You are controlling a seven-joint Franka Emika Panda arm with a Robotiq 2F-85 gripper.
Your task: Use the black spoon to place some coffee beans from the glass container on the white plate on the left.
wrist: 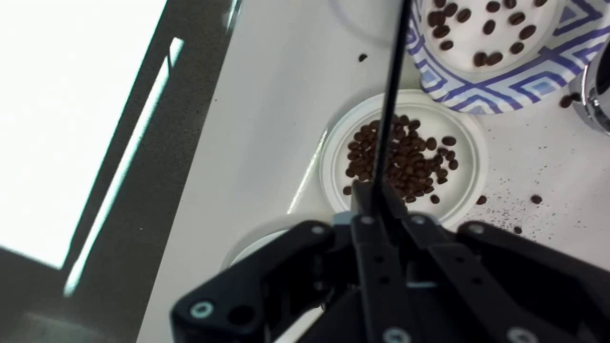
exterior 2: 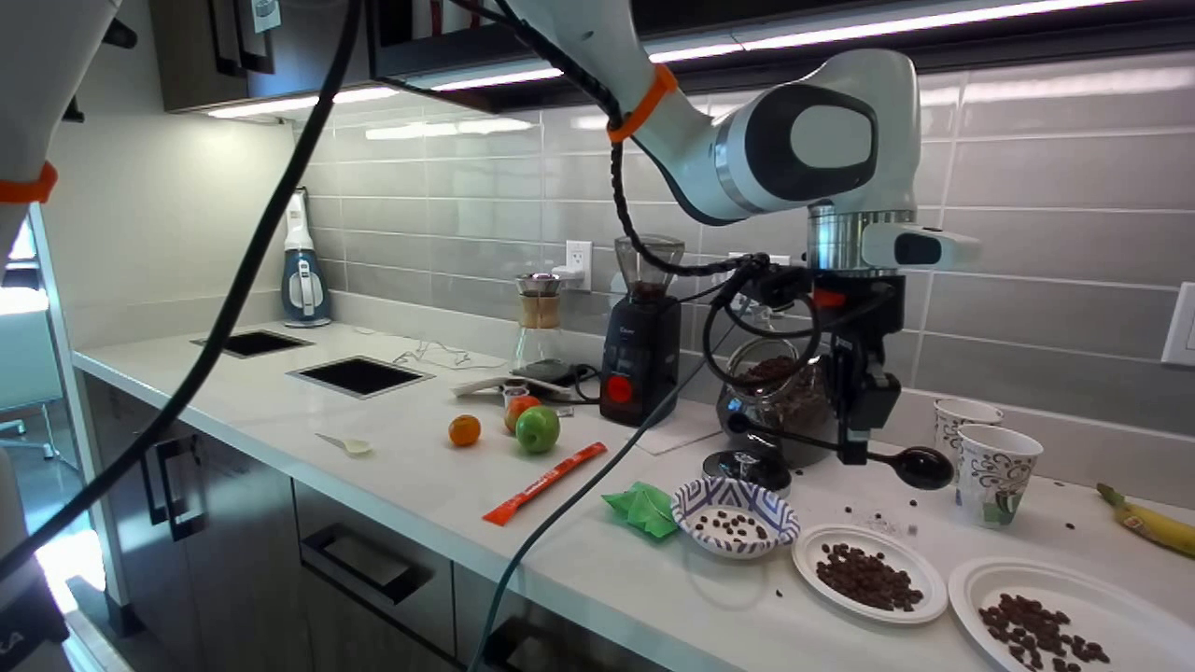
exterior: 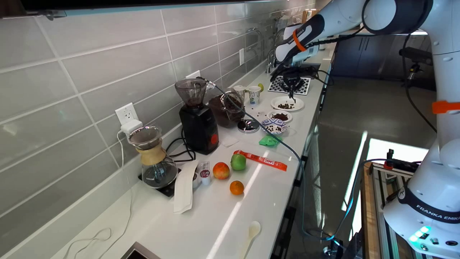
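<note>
My gripper (exterior 2: 852,454) is shut on the thin handle of the black spoon (exterior 2: 922,468), hanging above the counter. The spoon lies roughly level; whether its bowl holds beans I cannot tell. In the wrist view the handle (wrist: 393,90) runs up out of the frame, and the bowl is hidden. Below the gripper are coffee beans (wrist: 407,164) on a small white plate (wrist: 469,188). A larger white plate (exterior 2: 1141,627) with beans stands to its right in an exterior view. Behind the gripper, the open glass container (exterior 2: 803,425) lies tilted, dark with beans.
A blue-patterned bowl (exterior 2: 782,511) with beans and a shiny lid (exterior 2: 747,469) stand near the small plate. Paper cups (exterior 2: 997,478) and a banana (exterior 2: 1158,525) are further right. The black grinder (exterior 2: 644,350) stands by the wall. A cable (exterior 2: 597,474) crosses the counter.
</note>
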